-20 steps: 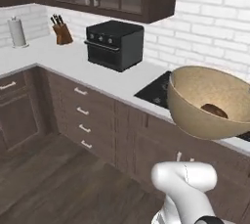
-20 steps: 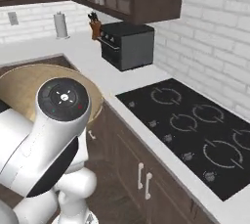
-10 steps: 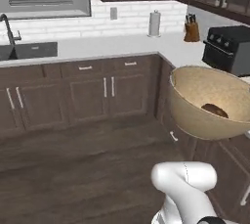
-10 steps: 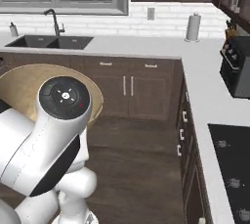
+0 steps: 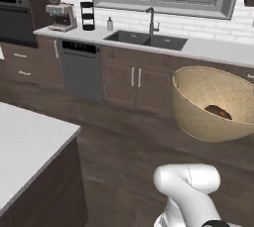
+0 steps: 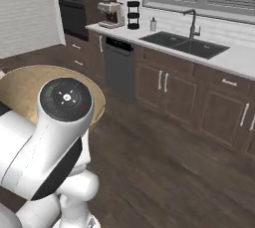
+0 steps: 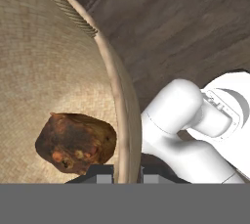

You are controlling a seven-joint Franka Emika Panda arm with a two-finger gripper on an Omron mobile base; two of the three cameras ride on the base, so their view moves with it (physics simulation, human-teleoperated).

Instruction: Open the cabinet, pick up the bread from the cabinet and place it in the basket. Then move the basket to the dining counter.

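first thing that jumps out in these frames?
The big tan basket held up in the air above the wood floor, right of centre in the left base view, with the dark-brown bread lying inside it. In the hand view the jaws straddle the basket's rim, bread close by on the inner side. The white dining counter corner sits at lower left, the sink under the window behind.

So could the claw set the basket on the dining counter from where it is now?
Probably not yet. The claw grips the basket rim at the arm's right, bread inside, while the dining counter lies across open floor to the left.
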